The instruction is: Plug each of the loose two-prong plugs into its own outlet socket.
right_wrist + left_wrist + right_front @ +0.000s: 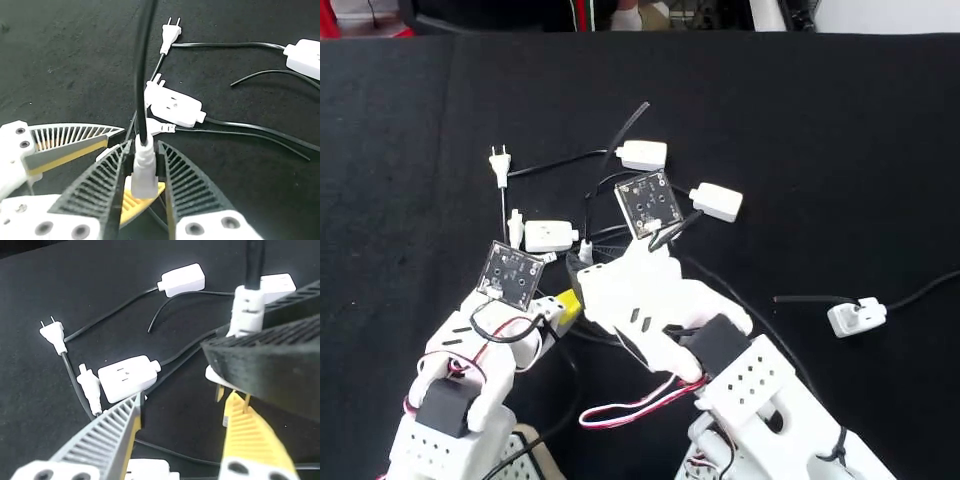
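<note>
Legend. The right gripper (145, 144) has its jaws clamped on a white two-prong plug (142, 175), with the black cord (142, 75) leaving between them; the plug's prongs stick out bare past the jaws. In the left wrist view, the prongs sit at the yellow fingertip of the left gripper (185, 402), whose jaws stand apart. Left of centre in the high view lies an outlet socket (549, 236), with a loose plug (499, 163) to its upper left.

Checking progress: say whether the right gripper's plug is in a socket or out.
Out. The right gripper clamps the white plug; its two prongs show bare in the left wrist view.
</note>
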